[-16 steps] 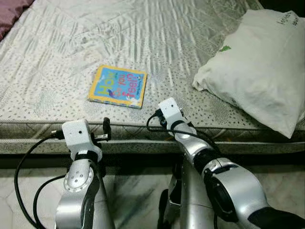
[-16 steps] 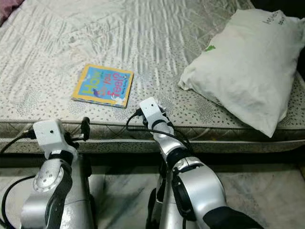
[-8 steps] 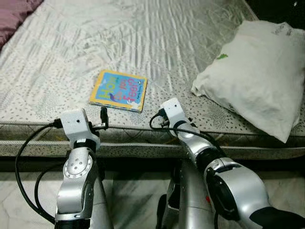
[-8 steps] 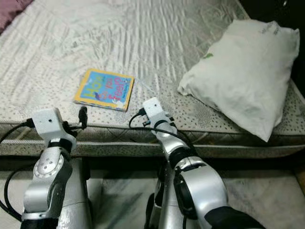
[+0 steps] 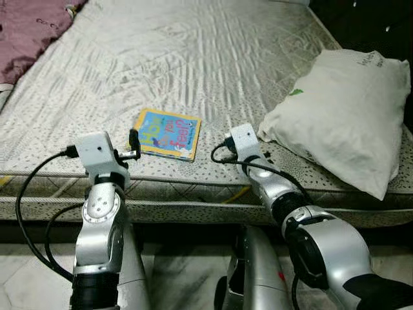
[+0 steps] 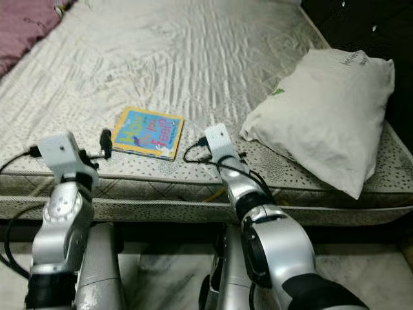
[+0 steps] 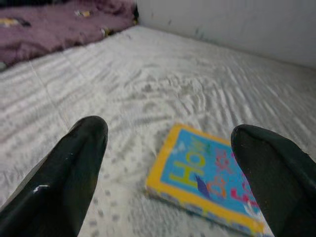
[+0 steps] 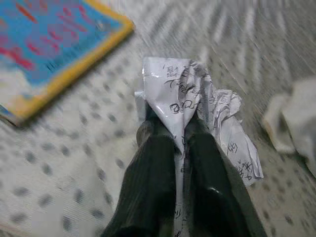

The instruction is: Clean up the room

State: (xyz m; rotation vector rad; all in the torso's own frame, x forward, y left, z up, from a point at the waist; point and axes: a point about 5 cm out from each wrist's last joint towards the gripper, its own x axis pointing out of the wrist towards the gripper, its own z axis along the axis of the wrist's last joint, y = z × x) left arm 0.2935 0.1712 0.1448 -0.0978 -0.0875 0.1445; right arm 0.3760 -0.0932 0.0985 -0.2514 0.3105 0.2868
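Left eye view looks down on a bare grey-white patterned mattress [image 5: 193, 58], where a thin square picture book with a yellow border and blue cover [image 5: 168, 134] lies flat near the near edge. The left gripper [image 7: 170, 173] hovers just short of the book on its left, its two black fingers [image 7: 64, 182] spread wide apart with the book showing between them in the left wrist view. The right gripper [image 8: 180, 148] is over the mattress just to the right of the book, its fingers pressed together and clamped on a crumpled white sheet of paper with black handwriting [image 8: 190, 101]. A plump white pillow [image 5: 342, 116] rests on the mattress at the right, near that arm. A purple blanket [image 5: 32, 29] lies at the far left corner.
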